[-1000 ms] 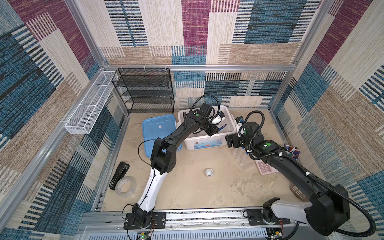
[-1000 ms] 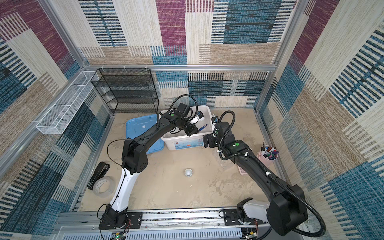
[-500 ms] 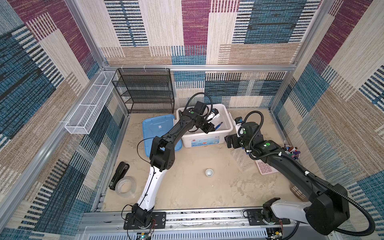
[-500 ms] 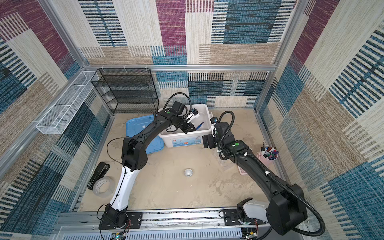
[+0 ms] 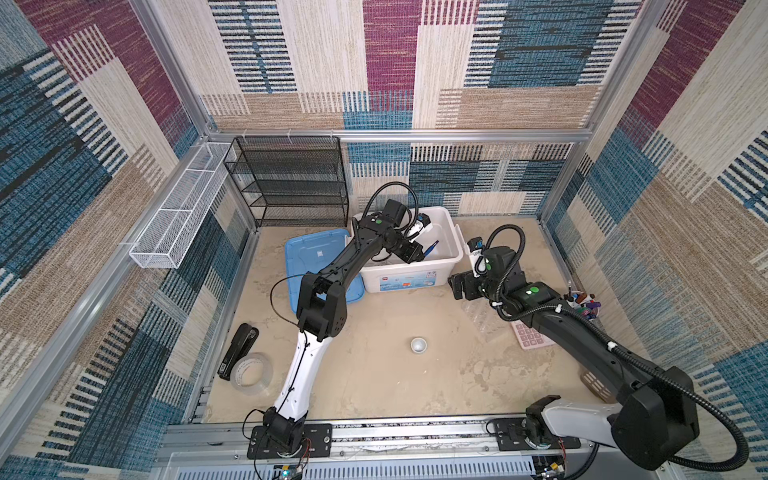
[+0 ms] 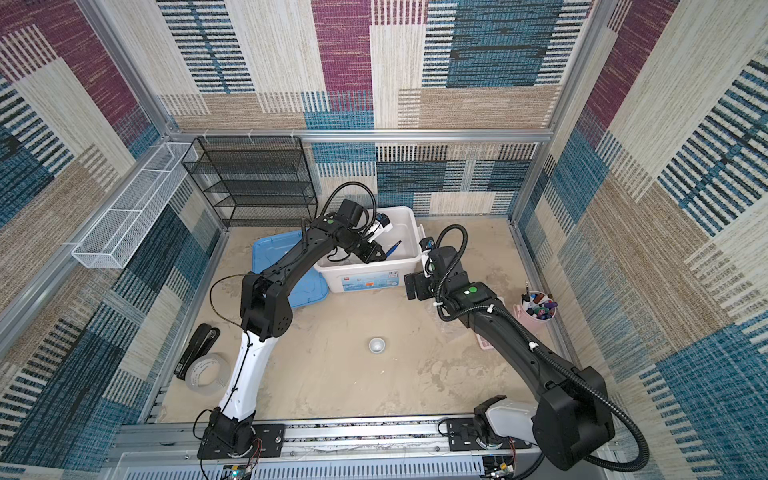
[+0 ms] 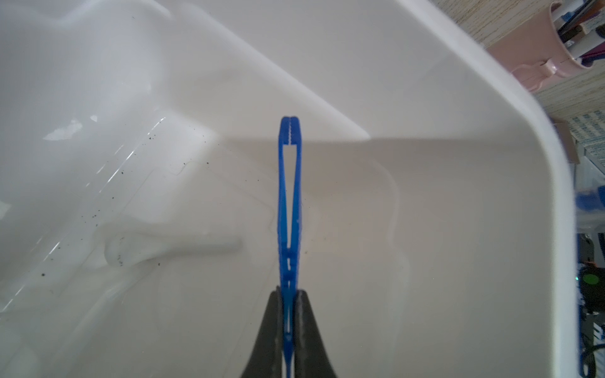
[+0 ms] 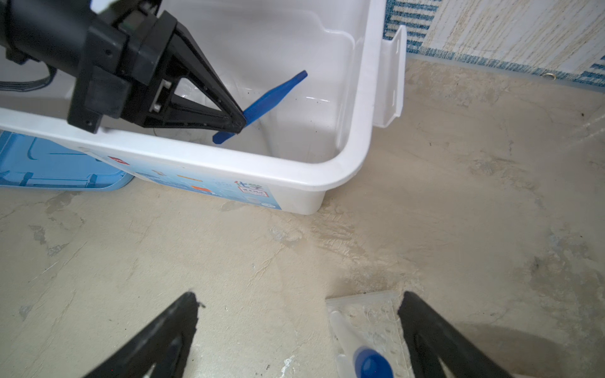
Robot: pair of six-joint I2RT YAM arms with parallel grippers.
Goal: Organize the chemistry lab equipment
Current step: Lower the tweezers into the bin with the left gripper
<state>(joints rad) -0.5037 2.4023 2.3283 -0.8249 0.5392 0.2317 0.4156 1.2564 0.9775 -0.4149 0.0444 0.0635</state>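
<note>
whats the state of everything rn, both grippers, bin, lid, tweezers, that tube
white bin, open, lid off
blue lid, lying flat beside the bin
tweezers, gripped at the handle end, tips together, over the bin
left gripper, shut on the tweezers
right gripper, open, empty
test tube, capped, lying on the clear rack
</note>
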